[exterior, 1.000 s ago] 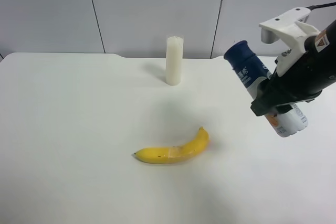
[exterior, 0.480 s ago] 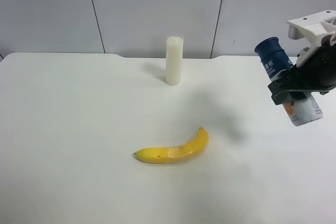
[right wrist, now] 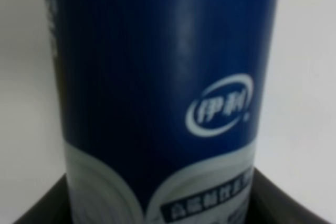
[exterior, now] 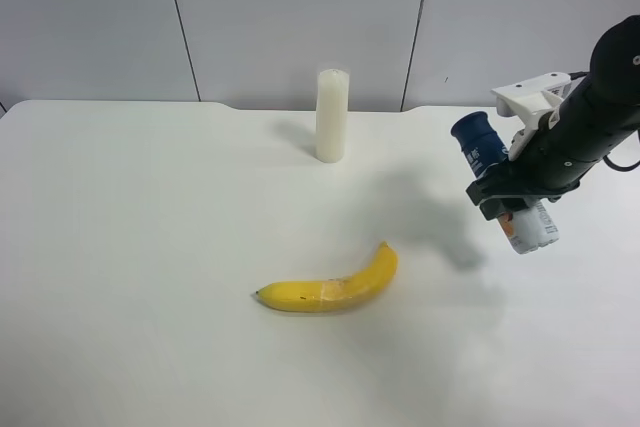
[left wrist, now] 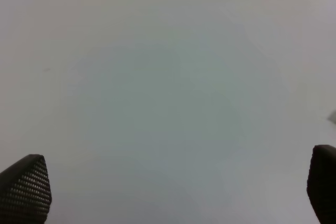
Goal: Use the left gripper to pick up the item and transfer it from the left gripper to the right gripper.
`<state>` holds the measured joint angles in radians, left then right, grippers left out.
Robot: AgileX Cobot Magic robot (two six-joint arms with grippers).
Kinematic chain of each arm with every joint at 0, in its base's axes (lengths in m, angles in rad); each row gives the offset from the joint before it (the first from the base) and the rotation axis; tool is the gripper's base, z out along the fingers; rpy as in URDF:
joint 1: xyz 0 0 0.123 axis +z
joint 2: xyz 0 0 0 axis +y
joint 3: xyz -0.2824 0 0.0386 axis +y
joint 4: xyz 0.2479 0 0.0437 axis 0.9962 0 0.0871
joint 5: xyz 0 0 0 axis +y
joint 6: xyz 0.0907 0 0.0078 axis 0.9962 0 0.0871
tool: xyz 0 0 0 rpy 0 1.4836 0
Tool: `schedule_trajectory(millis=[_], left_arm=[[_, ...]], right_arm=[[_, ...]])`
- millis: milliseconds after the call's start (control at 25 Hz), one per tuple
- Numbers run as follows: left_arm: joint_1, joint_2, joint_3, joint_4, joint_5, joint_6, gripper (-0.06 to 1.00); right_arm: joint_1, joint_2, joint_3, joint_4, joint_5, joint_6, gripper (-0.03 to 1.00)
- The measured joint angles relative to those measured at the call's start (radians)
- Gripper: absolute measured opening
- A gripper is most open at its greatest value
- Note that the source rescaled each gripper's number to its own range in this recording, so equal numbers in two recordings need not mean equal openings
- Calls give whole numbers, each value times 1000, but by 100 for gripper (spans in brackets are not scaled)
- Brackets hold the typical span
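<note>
One bottle (exterior: 503, 190) hangs in the air at the 3 o'clock side of the exterior high view, clamped in the right tool (exterior: 512, 194), whose white housing sits above black fingers; the bottle is tilted, its dark blue cap toward 11 o'clock and its white lower end toward 5 o'clock, clear of the white counter (exterior: 150, 247); the right wrist view confirms the grip, the bottle (right wrist: 157, 93) filling that picture with its blue upper half, an oval white logo and the start of the white lower band, a dark edge of the tool showing beneath it; the left tool (left wrist: 168, 192) is spread wide apart over bare counter, only two black textured fingertips (left wrist: 26, 187) showing at the corners of its wrist view, nothing between them; on the counter a yellow banana (exterior: 333, 285) lies near the centre, at about 8 o'clock from the held bottle and well apart from it; a plain white cylinder (exterior: 332, 115) stands upright near the far edge, at 12 o'clock from the banana.
</note>
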<state>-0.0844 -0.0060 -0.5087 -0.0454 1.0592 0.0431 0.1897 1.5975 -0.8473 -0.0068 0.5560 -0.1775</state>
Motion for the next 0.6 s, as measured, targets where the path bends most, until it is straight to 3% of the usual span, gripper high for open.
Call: schedule_trajectory(millis=[240, 600], left_arm=[[0, 0, 0, 0, 0, 0, 99], [0, 0, 0, 0, 0, 0, 99]], right_arm=[[0, 94, 0, -1, -58, 0, 0], [0, 139, 0, -1, -65, 0, 0]])
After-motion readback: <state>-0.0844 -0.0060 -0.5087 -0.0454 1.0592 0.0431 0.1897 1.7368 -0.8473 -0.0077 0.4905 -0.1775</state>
